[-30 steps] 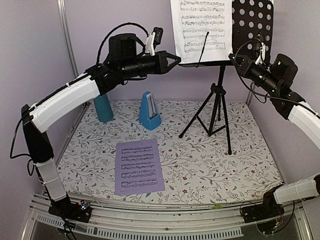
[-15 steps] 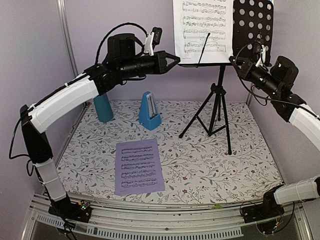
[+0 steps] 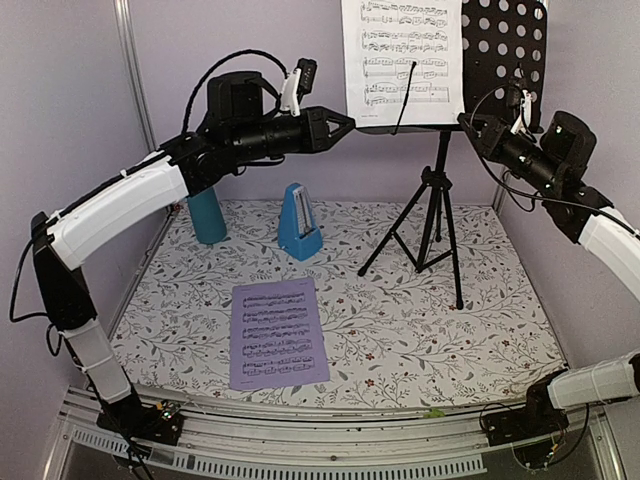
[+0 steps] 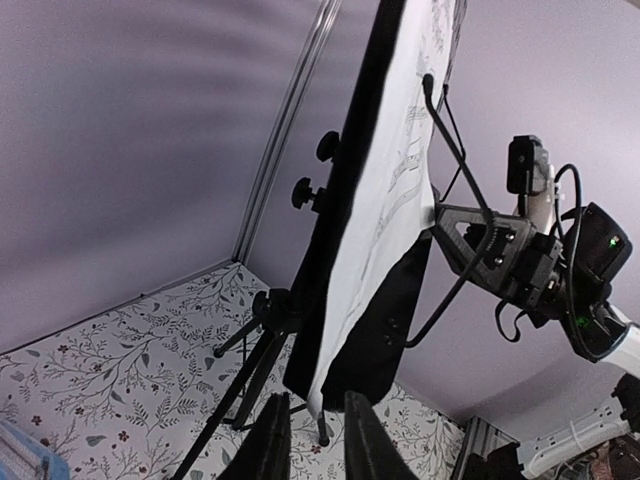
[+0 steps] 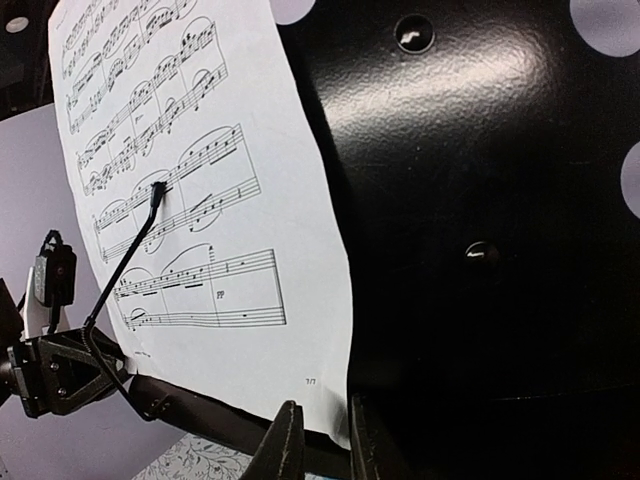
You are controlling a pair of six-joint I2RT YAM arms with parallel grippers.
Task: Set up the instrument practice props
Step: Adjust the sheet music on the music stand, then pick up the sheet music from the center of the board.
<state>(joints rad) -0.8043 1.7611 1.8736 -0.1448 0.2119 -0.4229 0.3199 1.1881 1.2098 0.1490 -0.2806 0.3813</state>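
The white printed sheet-music page (image 3: 403,60) leans on the black perforated metal music stand (image 3: 505,55), pinned by a wire retainer. Left fingers (image 4: 305,443), slightly apart, hover below its lower edge. Right fingers (image 5: 318,440) straddle its bottom corner. The lavender page (image 3: 277,333) lies on the floral worktop (image 3: 430,330).

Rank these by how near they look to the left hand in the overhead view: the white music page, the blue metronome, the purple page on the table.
From the left hand:
1. White music page, just right of it, up on the stand.
2. Blue metronome, below it, standing on the table.
3. Purple page, farthest, flat near the front edge.
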